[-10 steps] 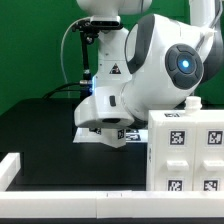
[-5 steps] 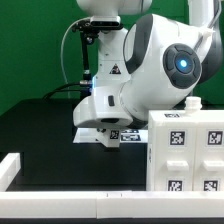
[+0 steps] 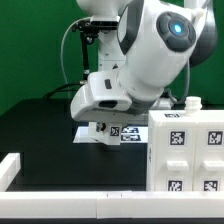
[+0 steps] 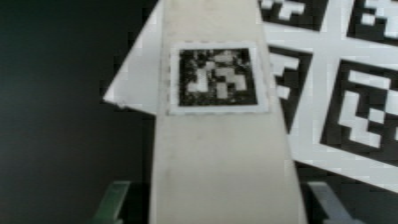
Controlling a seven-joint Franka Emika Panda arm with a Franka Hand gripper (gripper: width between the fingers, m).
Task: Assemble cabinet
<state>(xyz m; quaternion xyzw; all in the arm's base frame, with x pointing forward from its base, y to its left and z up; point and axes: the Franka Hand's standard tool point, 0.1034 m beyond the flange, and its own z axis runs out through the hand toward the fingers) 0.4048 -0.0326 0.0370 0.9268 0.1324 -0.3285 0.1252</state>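
In the wrist view a long white cabinet panel (image 4: 217, 130) with one black-and-white tag runs away from my gripper (image 4: 222, 205), its far end over the marker board (image 4: 347, 100). My fingers (image 4: 119, 200) stand on either side of the panel and the gripper is closed on it. In the exterior view the gripper (image 3: 108, 128) hangs low over the marker board (image 3: 85, 137), and the tagged panel shows below it there. The white cabinet box (image 3: 185, 150) with tagged fronts stands at the exterior view's right.
A small white block (image 3: 190, 104) sits on top of the cabinet box. A white rail (image 3: 10, 168) runs along the table's front and up the exterior view's left. The big robot arm (image 3: 150, 50) looms over the middle. The tabletop is black.
The arm's upper body has swung up, and the wrist has risen a little. The gripper stays over the marker board.
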